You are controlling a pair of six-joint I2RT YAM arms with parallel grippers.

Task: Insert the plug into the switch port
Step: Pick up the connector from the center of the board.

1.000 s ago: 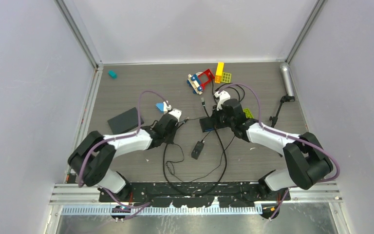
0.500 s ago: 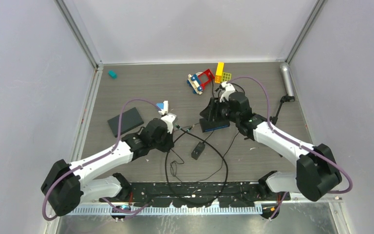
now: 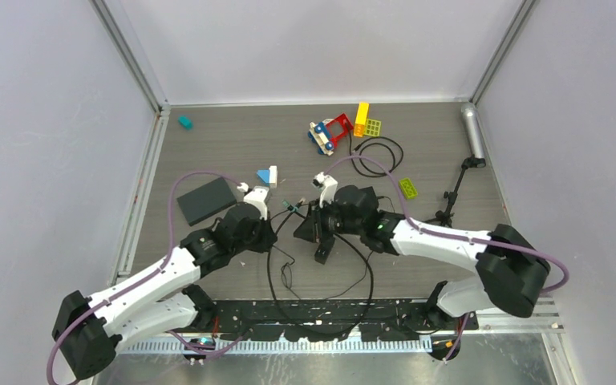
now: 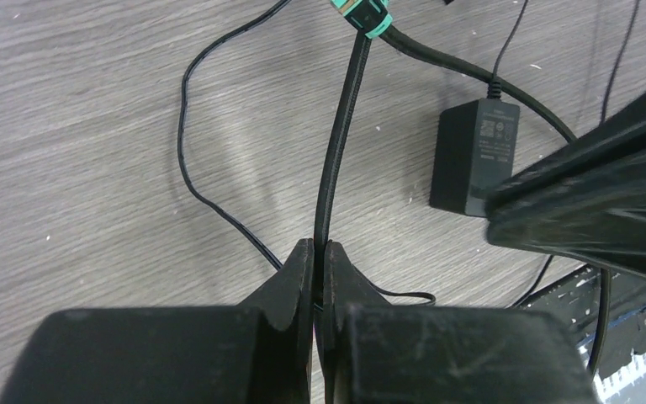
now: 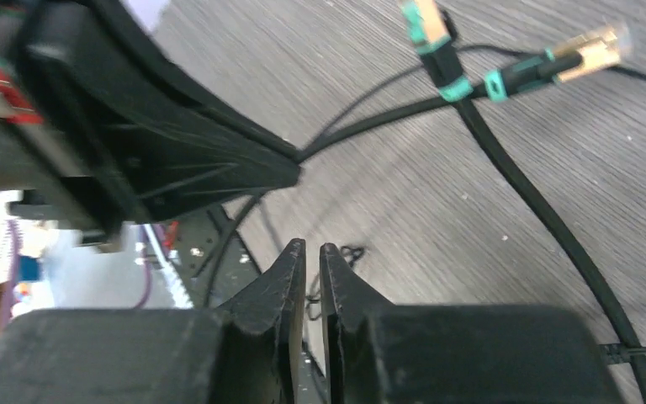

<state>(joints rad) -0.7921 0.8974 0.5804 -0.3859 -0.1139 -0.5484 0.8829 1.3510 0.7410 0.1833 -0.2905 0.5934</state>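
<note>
on the grey counter (image 3: 233,144), near the middle, two arms meet almost nose to nose. the left hand (image 4: 315,252) is pinched tight on one flat black cable (image 4: 341,143), and the plug (image 4: 362,13) with its green collar sits at the far end of that cable, out beyond the fingers and just beside the right hand (image 5: 307,248). the right hand's fingers are drawn together to a thin slit and i can see nothing held between them. from its wrist view i count two plugs close together, the held one and a second plug (image 5: 425,21), also green-collared, on a thicker cable. i can't pick out the switch in any view; the right arm covers the spot beneath it.

one black power adapter (image 4: 473,156) lies flat near the hands, its thin lead looping over the counter. further off i count one flat black pad (image 3: 206,199), one teal block (image 3: 185,122), one small blue wedge (image 3: 265,175), one green brick (image 3: 408,188), one heap of toy bricks (image 3: 341,128) in red, yellow and blue, one coil of thin wire (image 3: 377,152), one silver tube (image 3: 473,132) and one small black stand (image 3: 453,192).
</note>
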